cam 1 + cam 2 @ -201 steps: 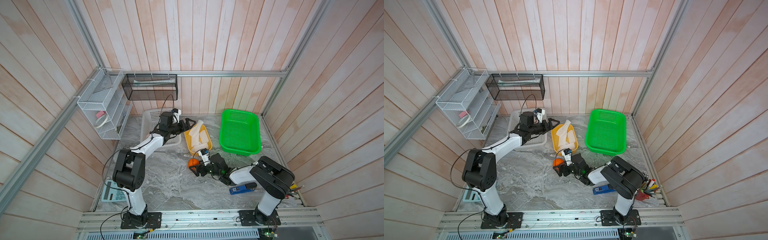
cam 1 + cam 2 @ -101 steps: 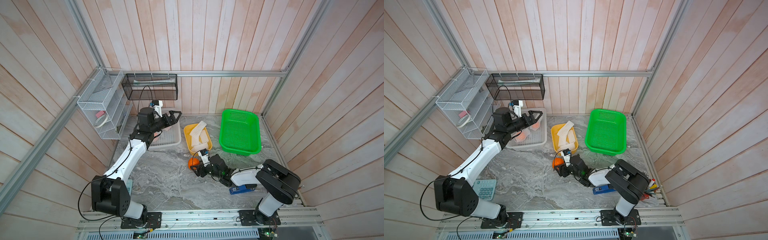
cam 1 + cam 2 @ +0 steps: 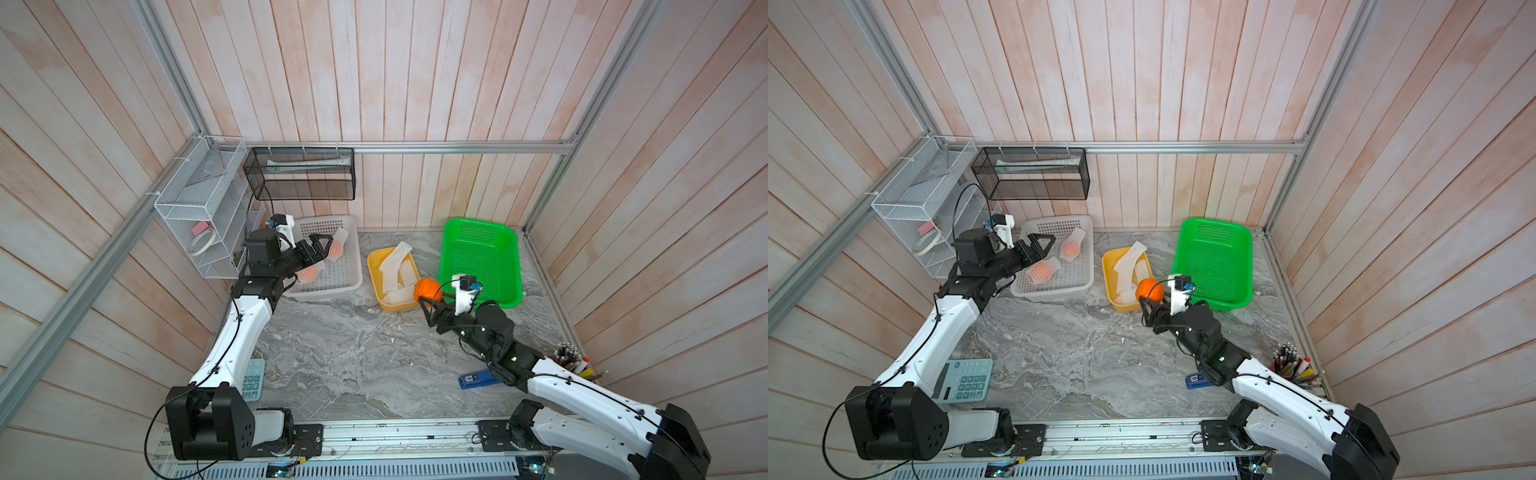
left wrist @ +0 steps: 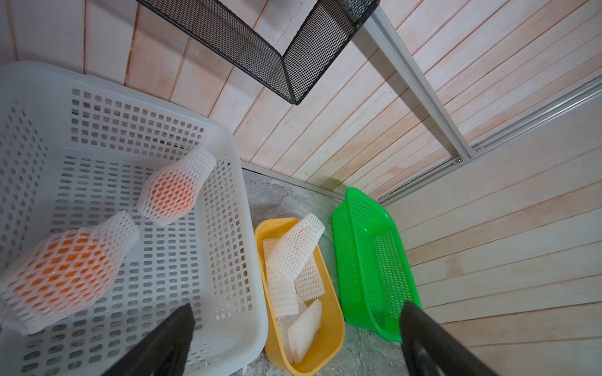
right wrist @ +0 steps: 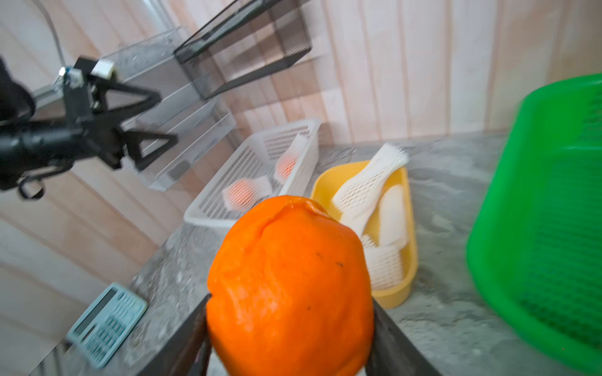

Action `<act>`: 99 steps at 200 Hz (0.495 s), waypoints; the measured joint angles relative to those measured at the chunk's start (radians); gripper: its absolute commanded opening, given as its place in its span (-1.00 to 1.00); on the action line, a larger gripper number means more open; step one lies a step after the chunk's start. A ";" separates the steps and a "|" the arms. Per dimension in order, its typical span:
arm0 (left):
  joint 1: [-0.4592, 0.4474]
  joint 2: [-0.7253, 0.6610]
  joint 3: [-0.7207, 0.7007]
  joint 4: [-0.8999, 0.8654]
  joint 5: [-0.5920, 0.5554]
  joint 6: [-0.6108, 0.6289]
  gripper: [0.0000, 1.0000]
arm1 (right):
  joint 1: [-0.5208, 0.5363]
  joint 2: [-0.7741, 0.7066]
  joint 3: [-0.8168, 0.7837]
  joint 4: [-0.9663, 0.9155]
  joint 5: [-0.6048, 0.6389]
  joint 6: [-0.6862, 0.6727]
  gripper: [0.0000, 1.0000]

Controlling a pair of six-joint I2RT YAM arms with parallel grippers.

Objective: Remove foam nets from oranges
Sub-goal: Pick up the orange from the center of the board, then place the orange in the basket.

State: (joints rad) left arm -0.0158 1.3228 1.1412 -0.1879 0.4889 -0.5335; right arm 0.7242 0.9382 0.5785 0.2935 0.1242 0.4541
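Our right gripper (image 5: 290, 338) clamps a bare orange (image 5: 290, 276) above the near end of the yellow tray (image 3: 1106, 276) holding empty foam nets (image 3: 1129, 257), while our left gripper (image 3: 1045, 245) gapes wide, holding nothing, over two netted oranges (image 3: 1040, 270) in the white basket (image 3: 1054, 291) at the tabletop's far-left corner.

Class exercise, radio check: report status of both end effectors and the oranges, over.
Left end effector open over white basket. Right end effector shut on bare orange near yellow tray. Two netted oranges sit in basket. Path clear.
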 measured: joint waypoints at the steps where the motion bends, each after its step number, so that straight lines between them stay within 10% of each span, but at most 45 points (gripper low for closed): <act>1: 0.000 0.000 0.000 0.000 0.000 0.000 1.00 | -0.007 0.000 0.003 -0.004 0.000 -0.001 0.16; 50: 0.000 0.072 0.051 -0.046 0.008 0.014 1.00 | -0.418 0.174 0.221 -0.224 -0.108 -0.029 0.08; 99: 0.000 0.201 0.127 -0.113 -0.026 0.030 1.00 | -0.552 0.458 0.341 -0.303 -0.208 -0.048 0.08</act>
State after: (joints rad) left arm -0.0158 1.5238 1.2686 -0.3008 0.4629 -0.5037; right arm 0.1722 1.3964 0.9195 -0.0097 -0.0837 0.4057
